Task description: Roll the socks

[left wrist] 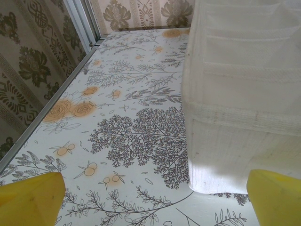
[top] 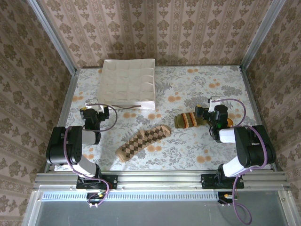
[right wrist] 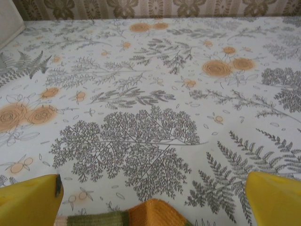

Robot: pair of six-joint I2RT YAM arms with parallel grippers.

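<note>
Socks lie flat, ready for rolling: argyle sock near the middle, green sock to its right with its orange end at the wide-open right gripper, while the left gripper, equally open, hovers by the white tray.

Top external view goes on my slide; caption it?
Argyle sock and green sock lie apart, unrolled, white tray behind them.

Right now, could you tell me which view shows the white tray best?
The top external view: the whole tray and its grid. The left wrist sees one wall and part of the grid; the right wrist, just a corner.
</note>
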